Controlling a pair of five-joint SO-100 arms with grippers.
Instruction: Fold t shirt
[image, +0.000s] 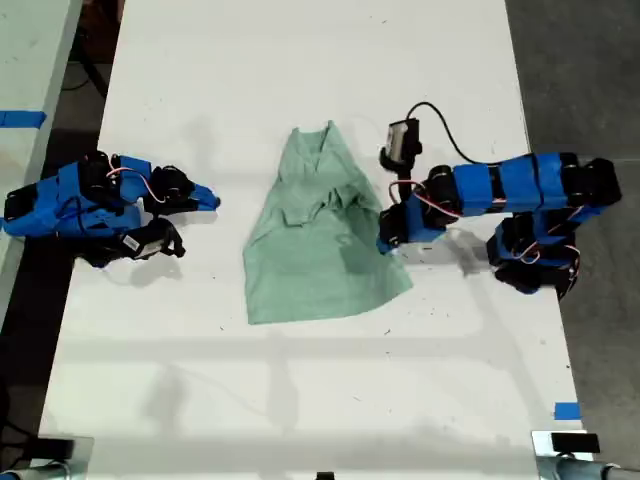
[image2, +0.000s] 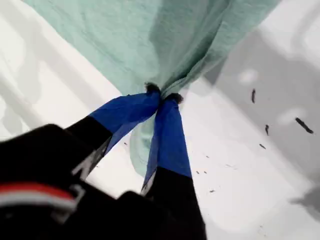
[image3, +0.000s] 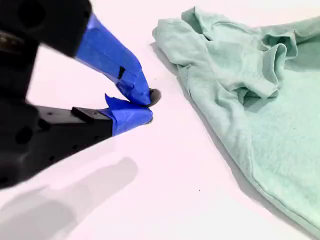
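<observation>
The pale mint-green t shirt (image: 320, 235) lies crumpled on the white table (image: 300, 400), neck toward the far edge and hem toward the near one. One sleeve is bunched up near its middle. My first gripper (image: 386, 240) is at the shirt's edge on the exterior view's right. In the first wrist view it (image2: 162, 96) is shut on a pinch of the t shirt (image2: 150, 40), which is lifted off the table. My second gripper (image: 212, 200) is held above the table at the exterior view's left, apart from the shirt. Its (image3: 149, 105) taped tips meet with nothing between them, and the t shirt (image3: 250, 100) lies beyond.
A black cable (image: 445, 120) loops from the first arm's camera (image: 403, 140). A blue tape mark (image: 567, 411) sits near the table's front corner on the exterior view's right. Another table with blue tape (image: 22, 119) stands at that view's left, and dark floor (image: 590, 70) at its right.
</observation>
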